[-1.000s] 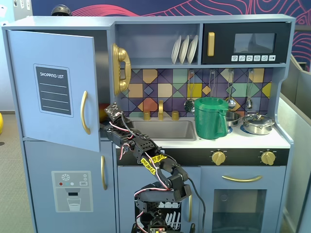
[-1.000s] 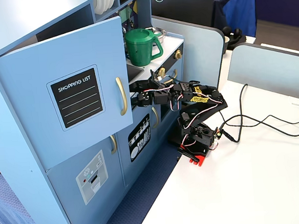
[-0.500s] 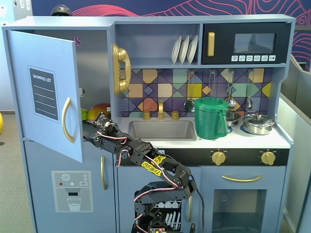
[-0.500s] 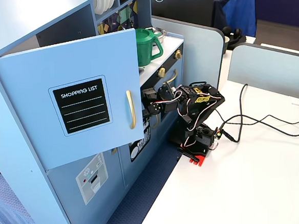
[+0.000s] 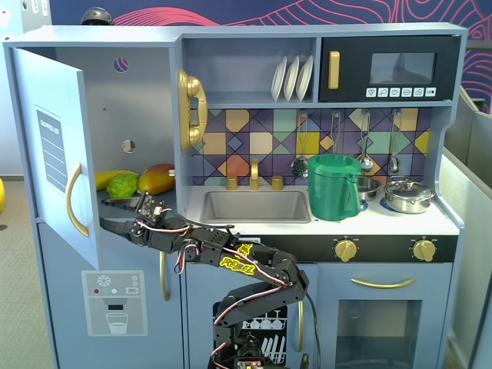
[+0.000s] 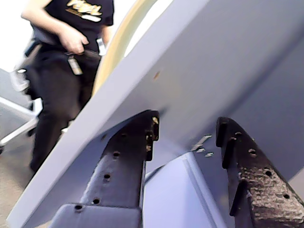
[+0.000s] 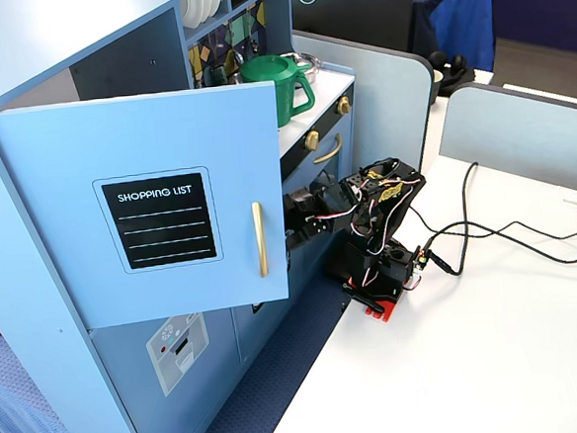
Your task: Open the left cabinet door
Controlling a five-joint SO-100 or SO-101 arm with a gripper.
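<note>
The left cabinet door [image 5: 54, 146] is light blue and stands swung wide open on its left hinge. Its "SHOPPING LIST" panel [image 7: 160, 220] and gold handle [image 7: 259, 238] face outward. My gripper [image 5: 111, 215] is open and empty. It reaches into the cabinet opening behind the door's free edge [image 7: 297, 224]. In the wrist view the door's inner face [image 6: 199, 61] fills the top, with the gold handle [image 6: 118, 42] beyond it. The two black fingers [image 6: 128, 161] stand apart just under the door. I cannot tell whether they touch it.
A yellow, a green and a red-orange toy fruit [image 5: 156, 178] lie on the shelf inside. The water-dispenser door [image 5: 115, 304] is below. Sink [image 5: 254, 206], green pitcher [image 5: 332, 187] and pots sit to the right. A person in black [image 6: 61, 57] stands beyond the door. Cables [image 7: 488, 232] lie on the white table.
</note>
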